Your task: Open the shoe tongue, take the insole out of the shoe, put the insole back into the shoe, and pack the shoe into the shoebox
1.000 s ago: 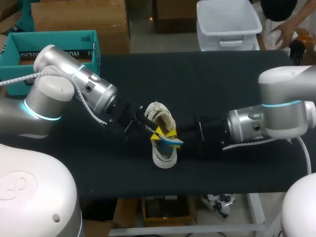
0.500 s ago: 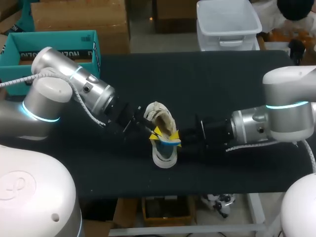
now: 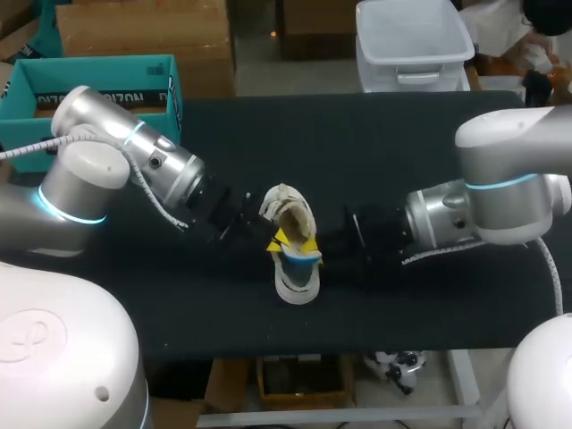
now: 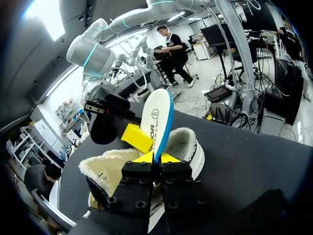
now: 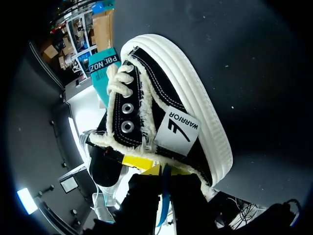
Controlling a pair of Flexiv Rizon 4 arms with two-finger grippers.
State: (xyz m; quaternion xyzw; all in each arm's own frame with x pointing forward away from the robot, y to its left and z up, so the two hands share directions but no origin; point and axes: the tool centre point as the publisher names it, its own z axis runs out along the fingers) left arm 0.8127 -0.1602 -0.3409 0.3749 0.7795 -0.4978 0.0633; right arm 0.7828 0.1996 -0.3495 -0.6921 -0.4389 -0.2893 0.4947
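Observation:
A black fleece-lined shoe [image 3: 288, 213] with a white sole lies mid-table, toe toward the back edge. The white insole [image 3: 300, 256] with a blue edge stands partly out of its opening. My left gripper [image 3: 279, 239] comes in from the left and is shut on the insole [image 4: 157, 115], which rises between its yellow tips [image 4: 157, 157]. My right gripper [image 3: 309, 243] meets it from the right. In the right wrist view its fingers [image 5: 164, 172] are closed on the insole's blue edge [image 5: 165, 196], just behind the shoe's collar [image 5: 161, 112]. The teal shoebox [image 3: 98, 89] sits at the back left.
A white plastic bin [image 3: 411, 40] stands beyond the table's far edge at the right. Dark tabletop [image 3: 402, 161] lies bare behind the shoe and to either side of it.
My right gripper has closed on the insole and its arm has shifted slightly left. The insole has gone from tilted outward to lower and more upright in the shoe. The left arm has barely moved.

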